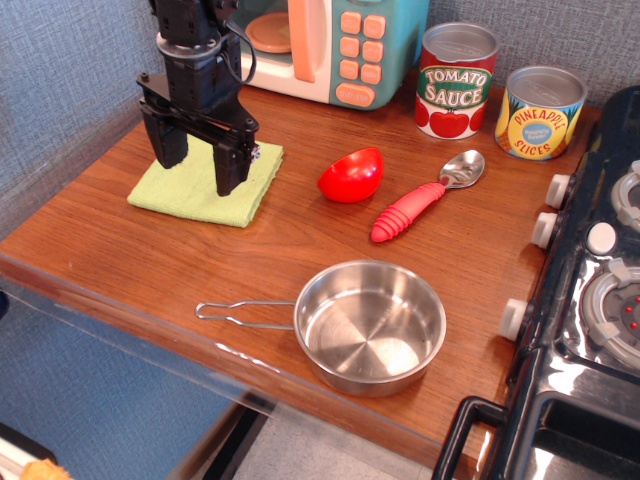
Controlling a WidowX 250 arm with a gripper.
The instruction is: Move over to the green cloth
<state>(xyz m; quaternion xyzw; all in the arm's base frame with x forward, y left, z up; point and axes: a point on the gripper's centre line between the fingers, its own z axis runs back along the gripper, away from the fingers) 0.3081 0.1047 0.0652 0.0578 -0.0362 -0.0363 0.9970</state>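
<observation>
The green cloth point(200, 200) lies flat on the wooden counter at the back left, in front of the toy microwave. My black gripper point(197, 172) points straight down over the cloth's middle. Its two fingers are spread wide, with nothing between them. The left fingertip point(166, 156) is at the cloth's far edge and the right fingertip point(229, 184) is over its right part. I cannot tell whether the tips touch the fabric.
A toy microwave point(330, 45) stands behind the cloth. A red scoop point(352, 175) and a red-handled spoon point(412, 208) lie to the right. A steel pot point(370, 325) sits near the front edge. Two cans point(456, 80) stand at the back; a stove point(600, 280) is on the right.
</observation>
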